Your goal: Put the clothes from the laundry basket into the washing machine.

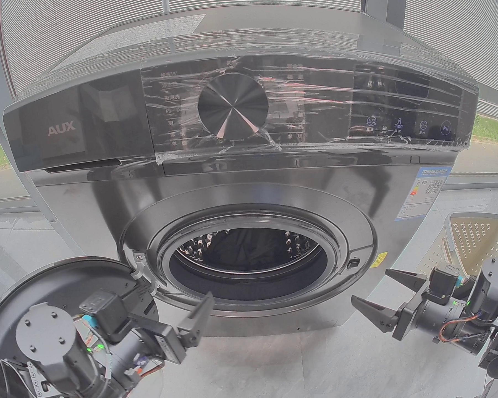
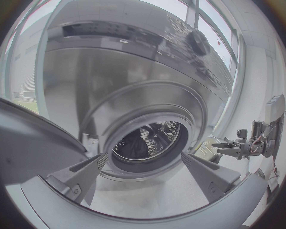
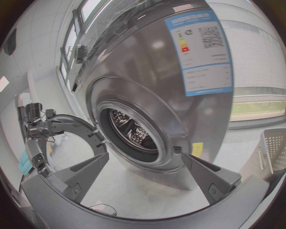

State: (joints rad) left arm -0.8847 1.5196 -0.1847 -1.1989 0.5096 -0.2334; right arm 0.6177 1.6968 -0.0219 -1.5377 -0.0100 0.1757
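Note:
The washing machine (image 1: pixel 247 169) stands straight ahead with its round door (image 1: pixel 60 284) swung open to the left. Dark cloth (image 1: pixel 251 246) lies inside the drum (image 2: pixel 146 140). My left gripper (image 1: pixel 183 322) hangs open and holds nothing, low in front of the open door, left of the drum opening; its fingers (image 2: pixel 89 167) are spread wide. My right gripper (image 1: pixel 371 287) is open and holds nothing too, low at the machine's right front corner, aimed at the opening (image 3: pixel 131 131). The cream laundry basket (image 1: pixel 478 240) sits on the floor behind my right arm; I see only its perforated wall.
Pale floor tiles (image 1: pixel 302 365) stretch in front of the machine between my two arms. Windows run behind the machine. A blue-edged label (image 1: pixel 428 190) is stuck on the machine's front, right of the opening.

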